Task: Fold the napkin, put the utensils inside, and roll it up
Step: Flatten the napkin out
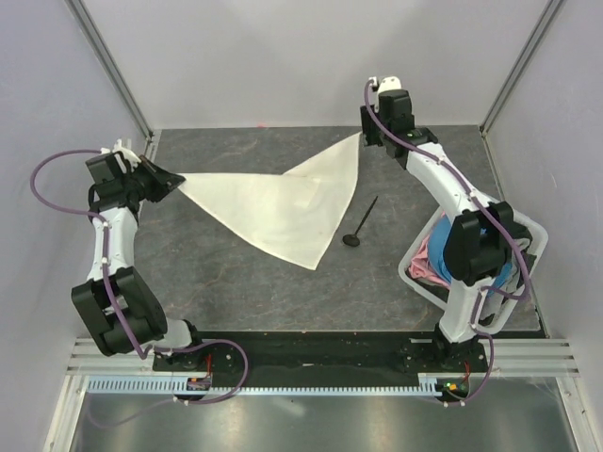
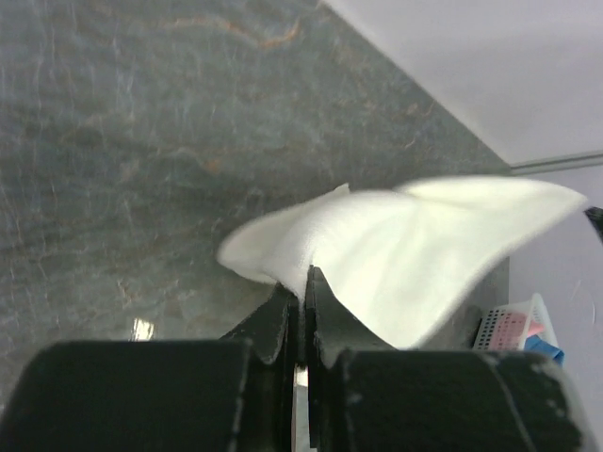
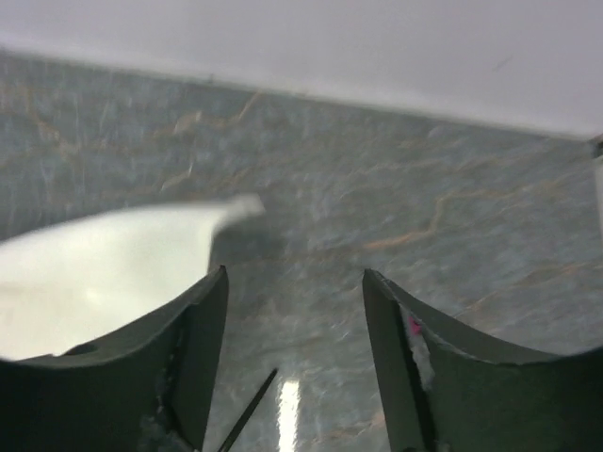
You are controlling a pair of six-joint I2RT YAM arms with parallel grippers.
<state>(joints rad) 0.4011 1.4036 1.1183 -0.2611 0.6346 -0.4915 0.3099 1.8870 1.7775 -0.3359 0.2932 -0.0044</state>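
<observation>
The napkin (image 1: 283, 202), its left tip held up, forms a triangle across the middle of the table (image 1: 236, 282), with tips at 9, 1 and 6 o'clock. It is soft, light cloth with no stiffness. I judge it will sag and drag rather than keep a shape, so corners and edges are the places to pinch, and firmly, since thin fabric slips.

The spoon (image 1: 361, 224) lies just beside the napkin at 3 o'clock, apart from it. It is slim and low, so probably fiddly to lift by its handle.

The left claw (image 2: 303, 282) is clamped on the 9 o'clock tip, its fingers together with cloth between them. The right claw (image 3: 294, 282) hovers by the 1 o'clock tip with its fingers wide apart, holding nothing. That tip sits at 10 o'clock from the gap, outside it.
</observation>
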